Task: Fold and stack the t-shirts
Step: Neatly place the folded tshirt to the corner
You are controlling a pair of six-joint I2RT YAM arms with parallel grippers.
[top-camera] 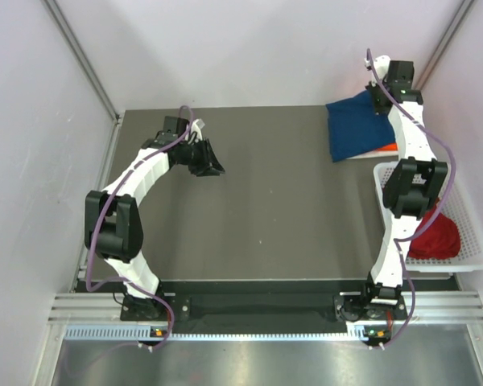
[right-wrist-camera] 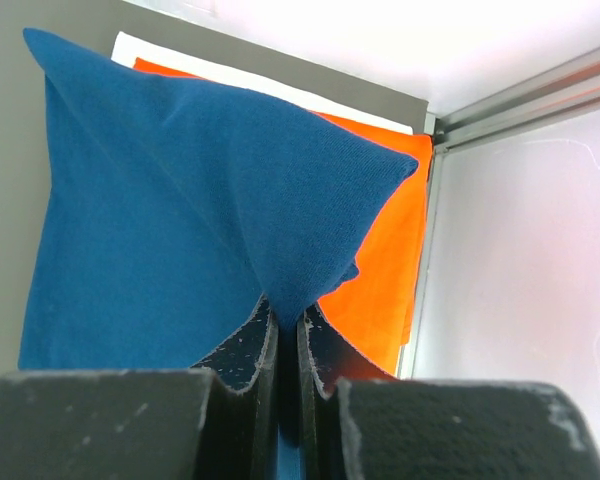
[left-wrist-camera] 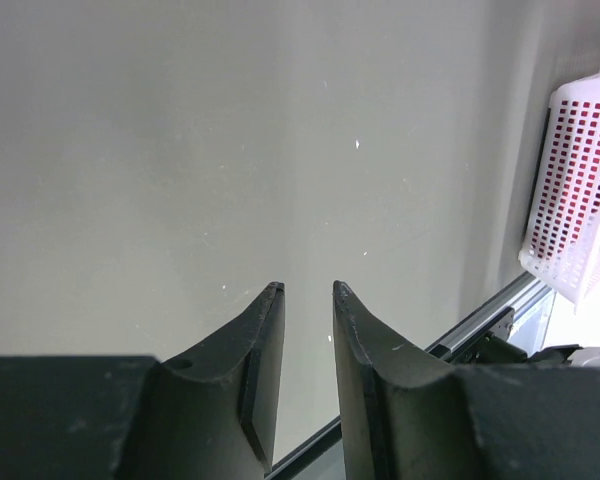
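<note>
A folded navy blue t-shirt (top-camera: 352, 129) lies at the far right corner of the table on top of a bright orange-red t-shirt (top-camera: 384, 149). My right gripper (top-camera: 376, 100) is shut on a pinched-up fold of the blue t-shirt (right-wrist-camera: 180, 200), lifting it into a tent over the orange one (right-wrist-camera: 380, 260). A dark red t-shirt (top-camera: 433, 237) sits crumpled in the white basket (top-camera: 469, 233). My left gripper (top-camera: 212, 163) hovers over bare table at the far left, its jaws a little apart with nothing between them (left-wrist-camera: 308, 288).
The white lattice basket (left-wrist-camera: 580, 180) stands at the right edge of the table, beside the right arm. A thin white layer (right-wrist-camera: 130, 45) peeks out beneath the orange shirt. Enclosure walls and metal corner posts close off the back and both sides.
</note>
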